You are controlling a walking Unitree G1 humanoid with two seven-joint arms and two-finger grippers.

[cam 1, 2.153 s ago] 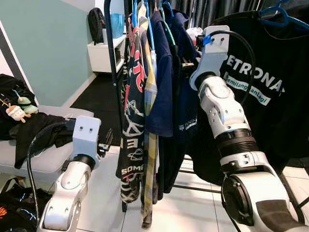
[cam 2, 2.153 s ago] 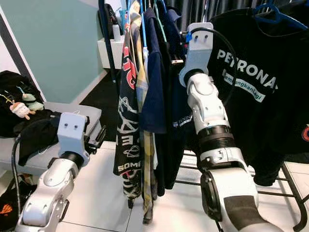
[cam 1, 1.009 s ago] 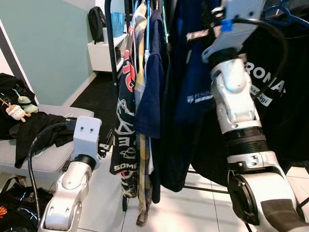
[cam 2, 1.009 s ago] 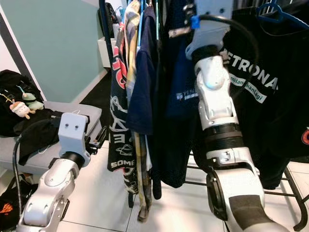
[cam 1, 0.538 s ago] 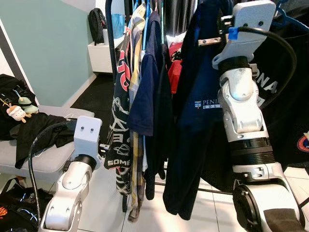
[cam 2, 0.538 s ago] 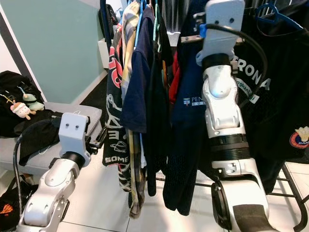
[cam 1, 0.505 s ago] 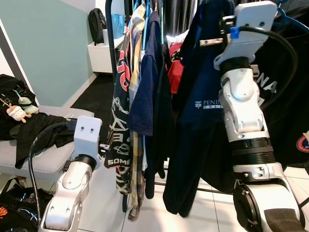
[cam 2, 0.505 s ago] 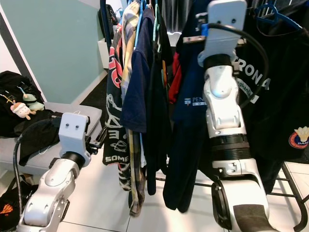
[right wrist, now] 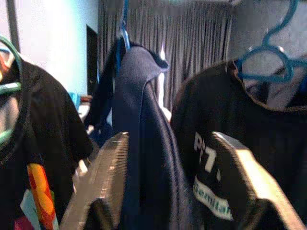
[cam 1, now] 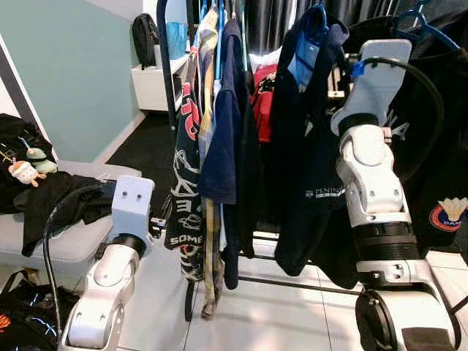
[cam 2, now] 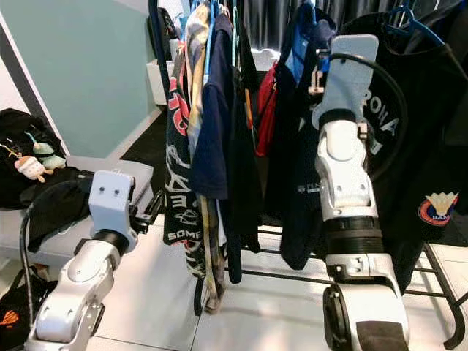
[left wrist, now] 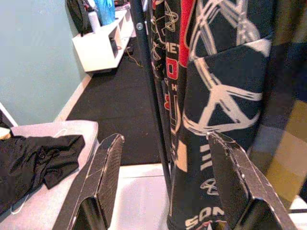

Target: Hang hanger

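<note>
A navy polo shirt [cam 1: 307, 146] hangs on a blue hanger [cam 1: 316, 13] whose hook [right wrist: 124, 19] goes up toward the rack's top rail. My right gripper [right wrist: 169, 139] is raised just below the shirt's collar, open, its fingers [right wrist: 108, 177] standing either side of the cloth. Its wrist housing [cam 1: 380, 66] covers all but the fingertips in the eye views. My left gripper [left wrist: 164, 139] is held low and open, facing the rack's black upright [left wrist: 153, 96] and a printed black shirt [left wrist: 216, 96].
Several shirts crowd the rack's left end [cam 1: 212, 131]. A black Petronas shirt [cam 1: 439, 110] on a blue hanger [cam 1: 420, 18] hangs at the right. A grey bench [cam 1: 66, 248] with dark clothes and plush toys [cam 1: 22, 172] stands left. The rack's base bar [cam 1: 292, 284] crosses the tiled floor.
My right arm has come down and to the right. The navy shirt has sunk lower with it and now hangs straight from its hanger. My left arm has stayed still.
</note>
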